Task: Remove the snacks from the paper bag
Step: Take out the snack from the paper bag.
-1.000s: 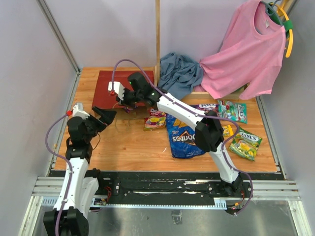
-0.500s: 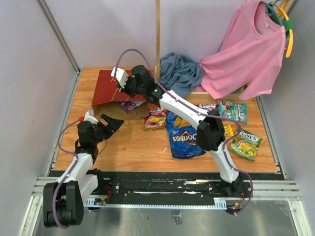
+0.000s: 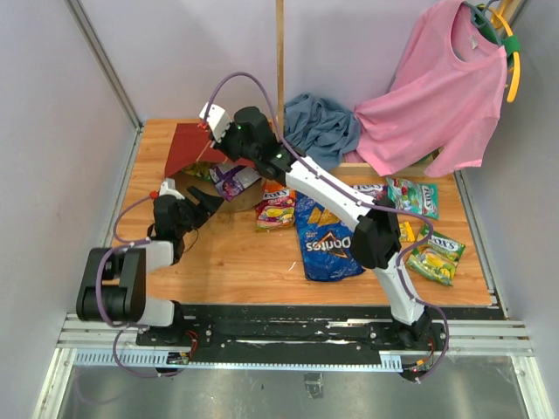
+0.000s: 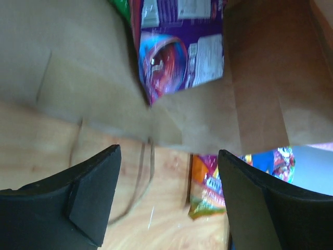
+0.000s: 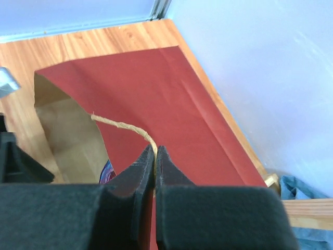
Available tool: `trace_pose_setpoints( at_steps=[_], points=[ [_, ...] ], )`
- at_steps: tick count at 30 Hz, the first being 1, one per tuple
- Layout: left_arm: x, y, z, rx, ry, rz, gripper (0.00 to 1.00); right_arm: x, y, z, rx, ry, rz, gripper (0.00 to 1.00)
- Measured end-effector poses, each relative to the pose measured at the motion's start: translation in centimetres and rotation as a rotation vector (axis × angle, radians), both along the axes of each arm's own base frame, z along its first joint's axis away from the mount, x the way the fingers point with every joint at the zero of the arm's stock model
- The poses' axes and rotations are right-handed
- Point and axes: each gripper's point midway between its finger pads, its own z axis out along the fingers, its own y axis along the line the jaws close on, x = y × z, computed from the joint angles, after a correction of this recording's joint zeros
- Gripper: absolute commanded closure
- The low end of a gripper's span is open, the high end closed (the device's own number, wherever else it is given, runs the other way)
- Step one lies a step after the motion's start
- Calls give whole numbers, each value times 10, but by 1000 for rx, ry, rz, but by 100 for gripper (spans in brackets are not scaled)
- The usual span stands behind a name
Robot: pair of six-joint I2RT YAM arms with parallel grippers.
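The dark-red paper bag (image 3: 185,147) lies at the back left, its brown mouth (image 4: 78,67) gaping toward me. My right gripper (image 3: 225,148) holds the mouth up, shut (image 5: 155,150) on the cord handle (image 5: 122,125). A purple packet (image 3: 229,181) and a green corner (image 4: 122,8) show inside the bag. My left gripper (image 3: 205,206) is low in front of the mouth, open (image 4: 169,198) with nothing between its fingers. Out on the table lie the blue Doritos bag (image 3: 325,240), a red-orange packet (image 3: 275,210), a green packet (image 3: 412,197) and a yellow-green one (image 3: 434,255).
A pink shirt (image 3: 437,96) hangs at the back right above a blue-grey cloth (image 3: 319,131). A wooden post (image 3: 280,61) stands behind the bag. The bag's other cord handle (image 4: 140,177) trails on the wood under my left gripper. Walls close both sides.
My right gripper has lifted the cord handle, raising the bag's upper side so the mouth gapes and the purple packet shows. My left arm has dropped low and reached toward the mouth, jaws narrowing a little.
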Motion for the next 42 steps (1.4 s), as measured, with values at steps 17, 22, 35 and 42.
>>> trace_pose_setpoints(
  at_steps=[17,22,35,42],
  points=[
    [82,4,-23,16,23,31,28,9,-9,-2,-13,-7,-73,99],
    [109,9,-23,44,10,50,30,14,-15,-2,-14,8,-116,99],
    [169,9,-33,84,0,43,49,41,-36,-20,32,106,-212,99],
    [181,11,-33,96,6,42,85,44,-34,-31,30,124,-222,99]
  ],
)
